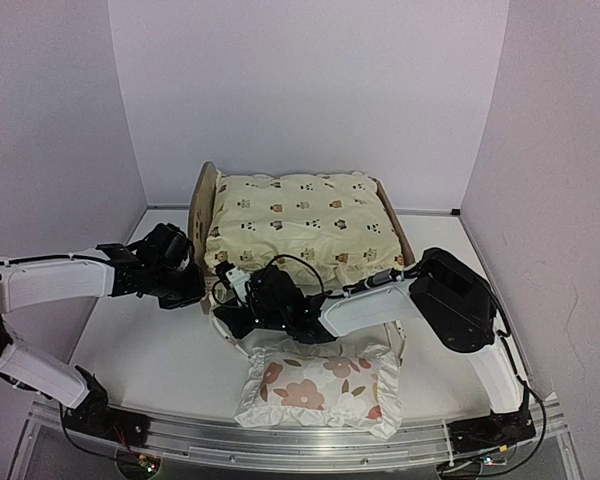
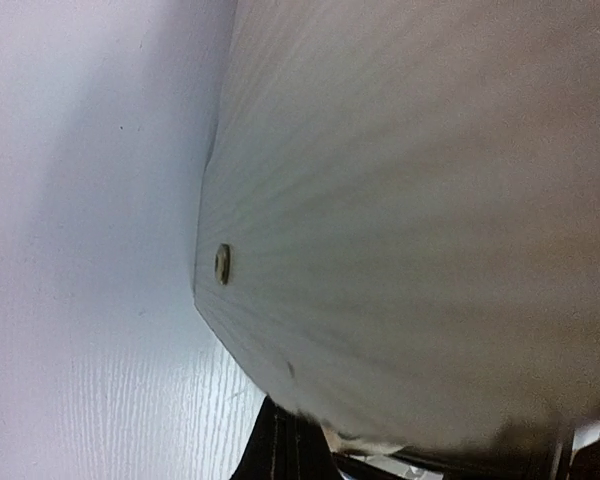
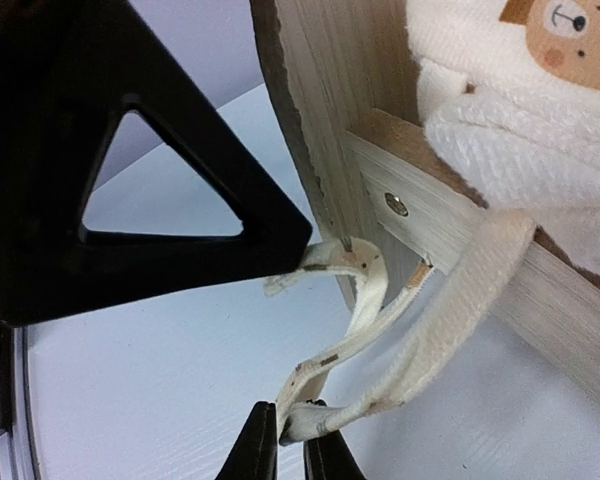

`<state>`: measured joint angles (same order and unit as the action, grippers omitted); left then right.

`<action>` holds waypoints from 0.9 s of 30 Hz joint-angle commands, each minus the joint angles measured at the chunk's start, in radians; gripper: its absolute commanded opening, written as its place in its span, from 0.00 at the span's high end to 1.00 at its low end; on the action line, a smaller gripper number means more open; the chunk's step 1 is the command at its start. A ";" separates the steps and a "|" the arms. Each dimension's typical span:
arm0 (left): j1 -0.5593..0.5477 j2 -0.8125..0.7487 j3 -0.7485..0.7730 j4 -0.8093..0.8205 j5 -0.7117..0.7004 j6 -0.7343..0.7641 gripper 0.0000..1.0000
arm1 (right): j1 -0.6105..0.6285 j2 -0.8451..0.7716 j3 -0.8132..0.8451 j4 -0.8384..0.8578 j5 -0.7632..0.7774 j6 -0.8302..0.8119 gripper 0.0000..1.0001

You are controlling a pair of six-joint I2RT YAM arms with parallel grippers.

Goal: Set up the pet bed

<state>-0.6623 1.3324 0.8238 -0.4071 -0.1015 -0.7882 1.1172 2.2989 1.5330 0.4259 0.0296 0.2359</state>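
Note:
The pet bed [image 1: 202, 205] stands at the table's back middle, its light-wood headboard on the left, and the cream animal-print cushion [image 1: 300, 225] lies on it. My left gripper [image 1: 198, 290] is at the headboard's near corner; the left wrist view shows the wood panel [image 2: 410, 200] filling the frame. In the right wrist view the left gripper's black fingertip [image 3: 298, 250] pinches one cream tie string [image 3: 355, 262] beside the bed's wooden rail [image 3: 450, 215]. My right gripper [image 3: 290, 455] is opening at the looped ends of the tie strings [image 3: 380, 330] just above the table, and it sits at the bed's near-left corner [image 1: 225, 312].
The small white ruffled pillow with red-brown flowers [image 1: 320, 388] lies at the table's near edge in front of the bed. The right arm [image 1: 450, 300] reaches across the bed's near side. Grey walls enclose the table on three sides.

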 commanded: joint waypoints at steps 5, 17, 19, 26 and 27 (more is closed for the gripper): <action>-0.062 -0.101 -0.079 0.083 0.079 -0.047 1.00 | 0.001 -0.093 -0.050 0.022 0.013 -0.025 0.88; -0.130 0.007 -0.027 0.151 0.035 -0.078 1.00 | 0.001 -0.116 -0.084 0.023 -0.022 -0.056 0.83; -0.133 0.017 -0.012 0.154 0.032 -0.082 1.00 | 0.002 -0.121 -0.092 0.024 -0.022 -0.061 0.82; -0.160 -0.019 -0.008 0.058 -0.043 -0.128 1.00 | 0.001 -0.146 -0.125 0.023 0.025 -0.076 0.83; -0.163 -0.036 -0.014 0.041 -0.064 -0.138 1.00 | 0.001 -0.149 -0.127 0.023 0.023 -0.076 0.83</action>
<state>-0.7990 1.3380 0.7813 -0.3047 -0.1242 -0.8998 1.1172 2.2232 1.4152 0.4254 0.0326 0.1788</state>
